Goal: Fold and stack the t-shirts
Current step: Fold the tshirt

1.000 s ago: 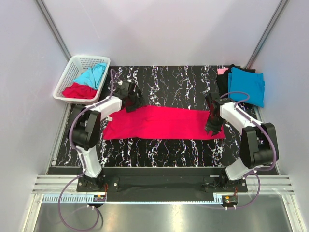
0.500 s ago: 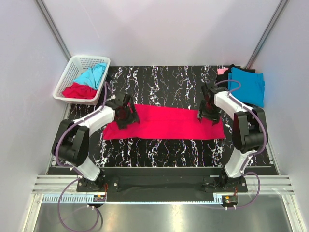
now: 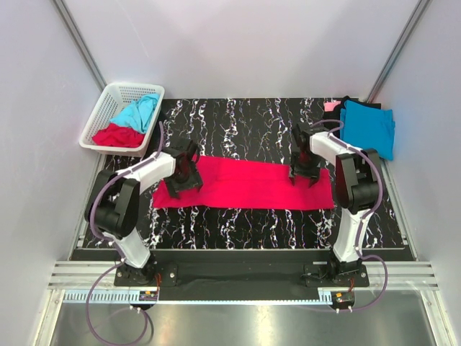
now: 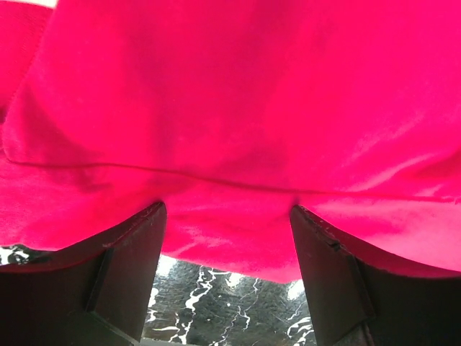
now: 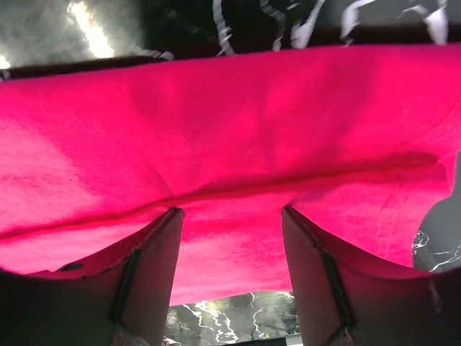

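Observation:
A crimson red t-shirt (image 3: 248, 184) lies flat as a long folded band across the black marbled table (image 3: 238, 122). My left gripper (image 3: 186, 173) is low over its left end, jaws open, with red cloth (image 4: 238, 130) spread under and between the fingers (image 4: 126, 277). My right gripper (image 3: 301, 170) is down on the shirt's far right part, also open, and the red cloth (image 5: 230, 144) fills the gap between its fingers (image 5: 148, 281). Neither gripper pinches the cloth. A folded turquoise t-shirt (image 3: 367, 127) tops a stack at the back right.
A white lattice basket (image 3: 106, 107) at the back left holds a turquoise shirt (image 3: 138, 111) and a red one (image 3: 117, 135). Black and pink cloth (image 3: 330, 107) show under the right stack. Metal frame posts and grey walls close in the table.
The right gripper moved from the shirt's near right end to the middle of its right part and its jaws opened. The left gripper came from the far edge down onto the shirt's left end.

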Action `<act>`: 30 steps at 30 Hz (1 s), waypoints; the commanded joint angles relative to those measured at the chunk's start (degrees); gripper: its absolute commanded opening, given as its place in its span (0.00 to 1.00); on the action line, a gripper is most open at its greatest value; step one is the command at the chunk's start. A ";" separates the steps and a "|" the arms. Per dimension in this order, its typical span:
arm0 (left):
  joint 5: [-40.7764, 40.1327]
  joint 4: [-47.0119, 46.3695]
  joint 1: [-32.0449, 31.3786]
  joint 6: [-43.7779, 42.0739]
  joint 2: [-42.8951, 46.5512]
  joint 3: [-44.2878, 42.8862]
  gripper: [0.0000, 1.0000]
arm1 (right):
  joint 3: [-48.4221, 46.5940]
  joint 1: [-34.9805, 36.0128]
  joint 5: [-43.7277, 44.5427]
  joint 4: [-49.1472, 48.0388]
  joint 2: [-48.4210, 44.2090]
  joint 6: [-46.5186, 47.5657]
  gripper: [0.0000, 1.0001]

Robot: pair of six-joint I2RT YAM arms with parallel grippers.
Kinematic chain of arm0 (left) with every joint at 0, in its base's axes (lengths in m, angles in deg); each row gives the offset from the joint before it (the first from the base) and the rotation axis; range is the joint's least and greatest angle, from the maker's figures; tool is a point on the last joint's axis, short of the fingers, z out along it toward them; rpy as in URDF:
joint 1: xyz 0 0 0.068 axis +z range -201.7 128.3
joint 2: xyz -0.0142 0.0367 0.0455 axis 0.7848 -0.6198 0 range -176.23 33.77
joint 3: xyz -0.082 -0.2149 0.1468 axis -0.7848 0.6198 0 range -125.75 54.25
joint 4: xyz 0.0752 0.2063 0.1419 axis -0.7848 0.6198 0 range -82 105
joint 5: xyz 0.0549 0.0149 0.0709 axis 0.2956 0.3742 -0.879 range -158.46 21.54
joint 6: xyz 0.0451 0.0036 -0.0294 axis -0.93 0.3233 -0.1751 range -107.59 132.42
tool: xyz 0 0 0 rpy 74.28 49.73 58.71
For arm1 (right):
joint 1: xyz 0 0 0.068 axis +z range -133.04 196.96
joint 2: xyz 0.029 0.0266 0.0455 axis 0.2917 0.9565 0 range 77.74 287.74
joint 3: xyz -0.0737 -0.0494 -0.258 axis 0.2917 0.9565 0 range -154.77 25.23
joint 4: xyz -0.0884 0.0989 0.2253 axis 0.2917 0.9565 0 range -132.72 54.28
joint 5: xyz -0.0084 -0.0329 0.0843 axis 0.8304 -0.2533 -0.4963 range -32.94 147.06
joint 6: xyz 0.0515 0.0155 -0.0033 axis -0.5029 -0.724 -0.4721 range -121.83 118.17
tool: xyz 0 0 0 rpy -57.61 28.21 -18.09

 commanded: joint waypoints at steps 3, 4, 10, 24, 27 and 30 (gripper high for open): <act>-2.66 3.42 0.60 -0.93 -4.32 -6.31 0.76 | 3.65 3.61 0.20 1.18 2.53 0.03 0.66; -2.58 3.60 0.77 -1.11 -5.11 -7.18 0.76 | 4.27 3.70 0.20 0.92 2.18 -0.14 0.66; 0.06 5.17 3.06 -3.48 -14.07 -16.58 0.77 | 9.36 4.93 0.29 0.48 -1.25 -2.16 0.63; 4.71 12.74 6.84 -8.93 -37.54 -50.33 0.79 | 22.11 15.20 -1.73 0.82 -14.17 -12.88 0.56; 6.74 12.91 6.84 -9.20 -41.49 -57.70 0.80 | 23.25 20.73 -2.26 1.18 -16.19 -16.47 0.54; 10.16 12.83 6.84 -9.64 -45.53 -62.81 0.81 | 23.35 24.35 -2.43 2.23 -17.60 -20.09 0.53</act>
